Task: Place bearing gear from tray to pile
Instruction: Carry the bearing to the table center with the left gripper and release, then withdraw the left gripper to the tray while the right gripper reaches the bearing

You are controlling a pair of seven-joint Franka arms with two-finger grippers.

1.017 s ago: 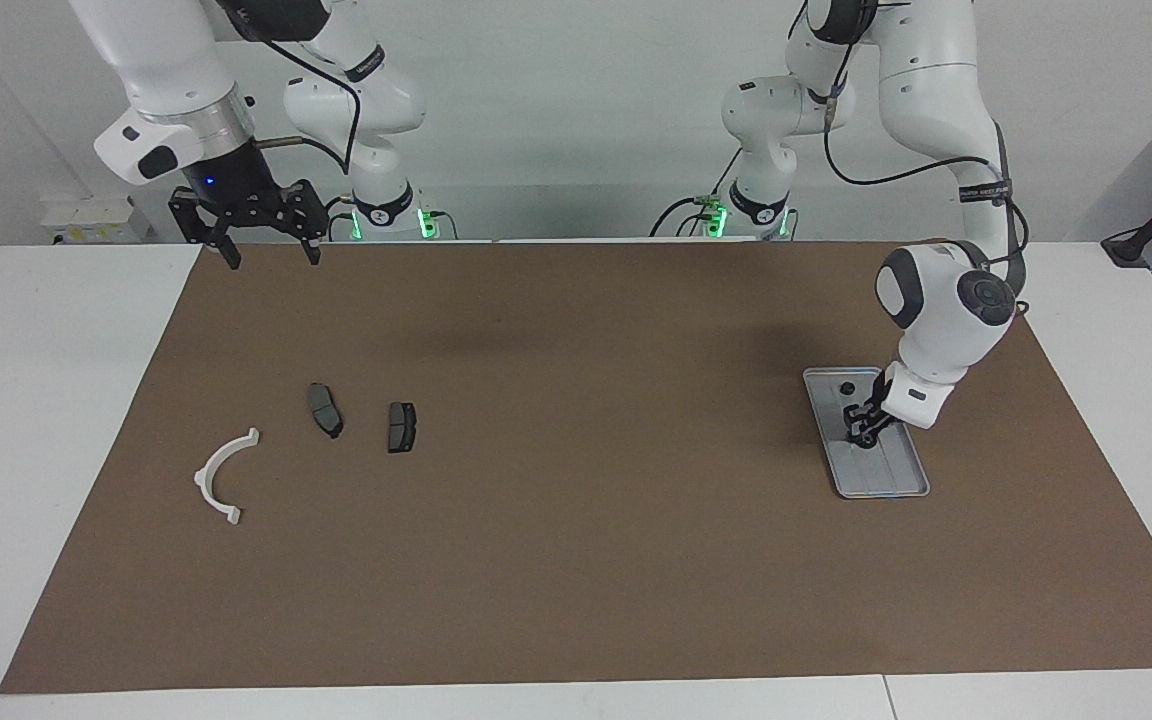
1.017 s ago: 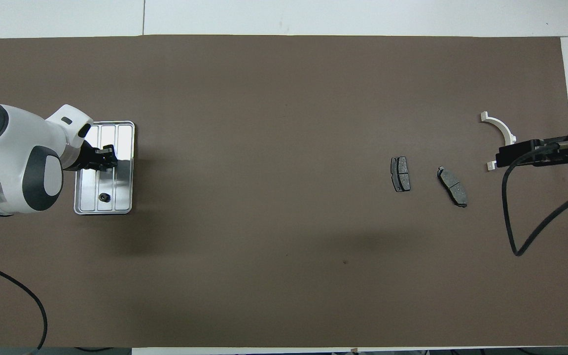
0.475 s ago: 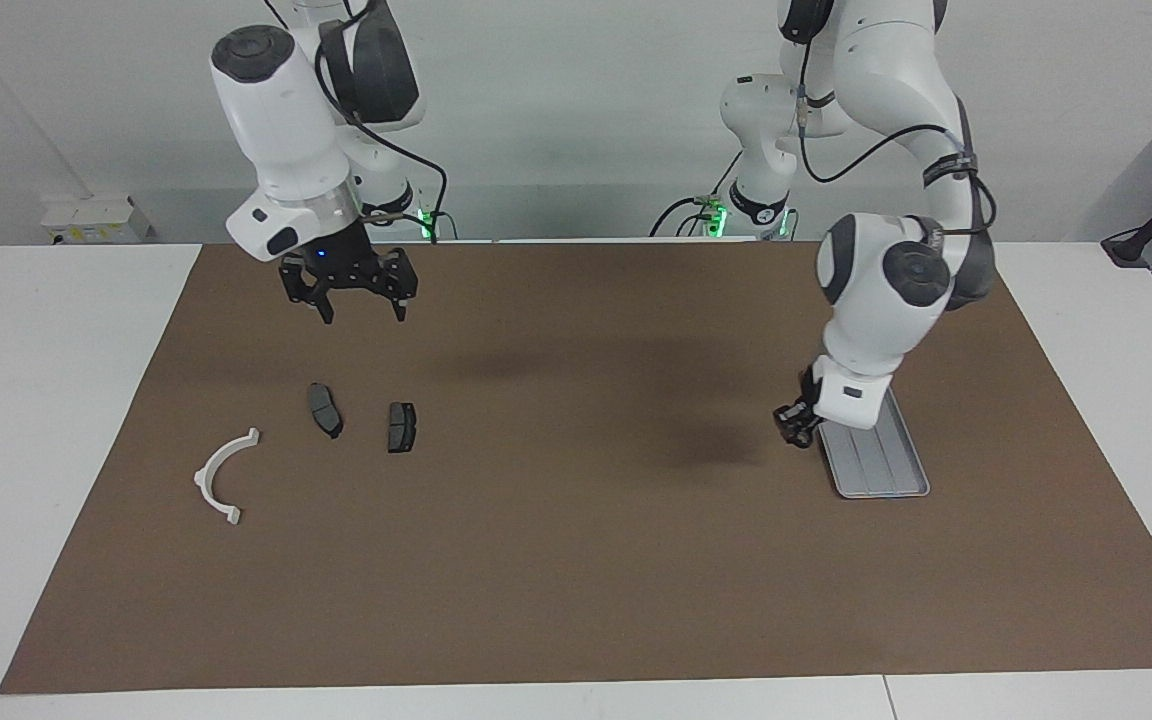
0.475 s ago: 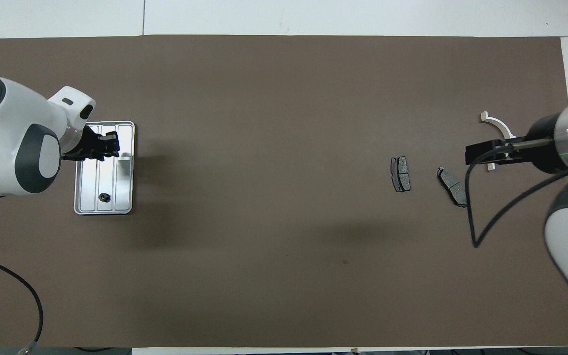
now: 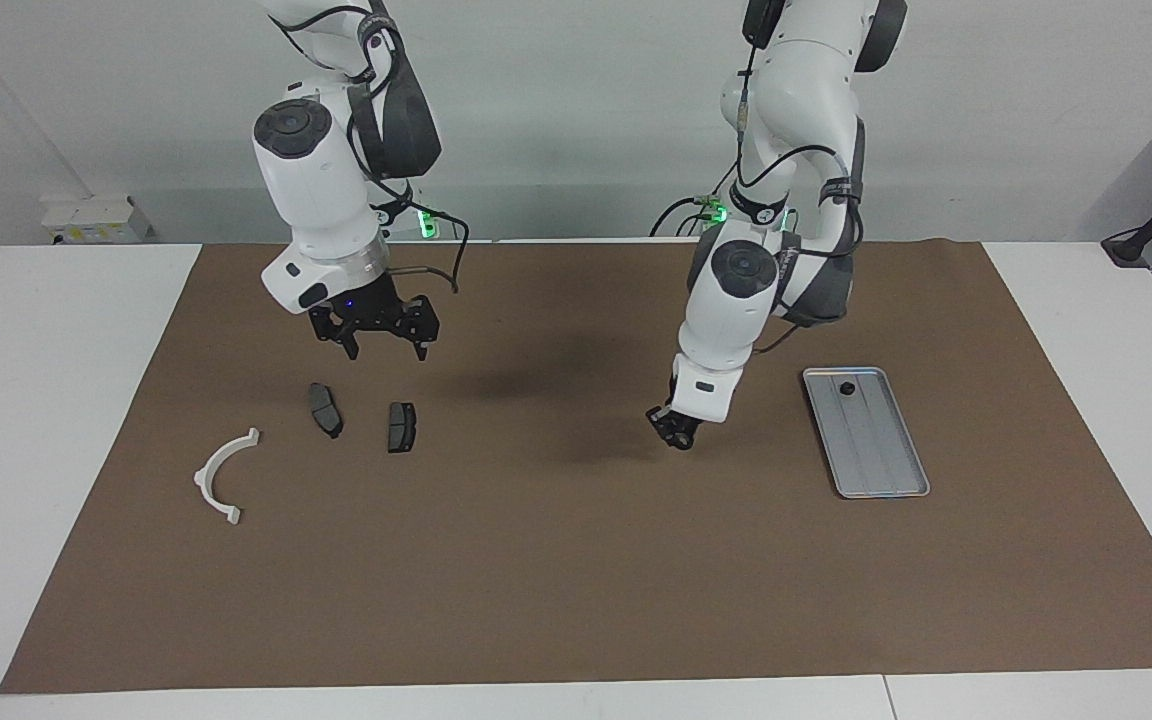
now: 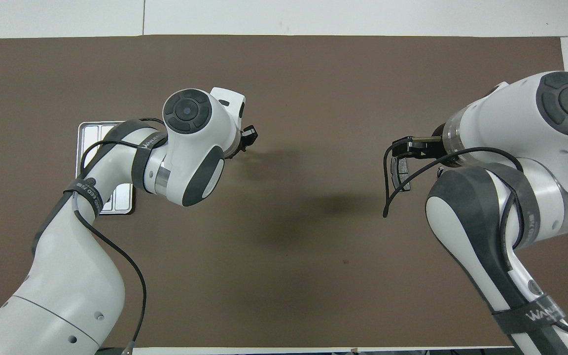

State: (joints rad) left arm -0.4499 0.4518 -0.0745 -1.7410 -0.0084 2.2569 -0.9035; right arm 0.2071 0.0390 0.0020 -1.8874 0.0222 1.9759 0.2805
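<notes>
Brown mat: left gripper nearly closed, apparently carrying bearing gear over mid-mat, between tray and pile. Right gripper spread empty above pile. Next: hand-over or set-down.

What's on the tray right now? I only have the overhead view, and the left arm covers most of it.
Observer: One small dark gear lies on the tray, at the end nearer the robots.
Operator: Is the left gripper touching the mat?
Observer: No, the left gripper hangs above bare mat, between tray and pile.
Operator: Is the white bracket there?
Observer: Yes, the white bracket lies beside two dark pads; the open right gripper hovers near them.
</notes>
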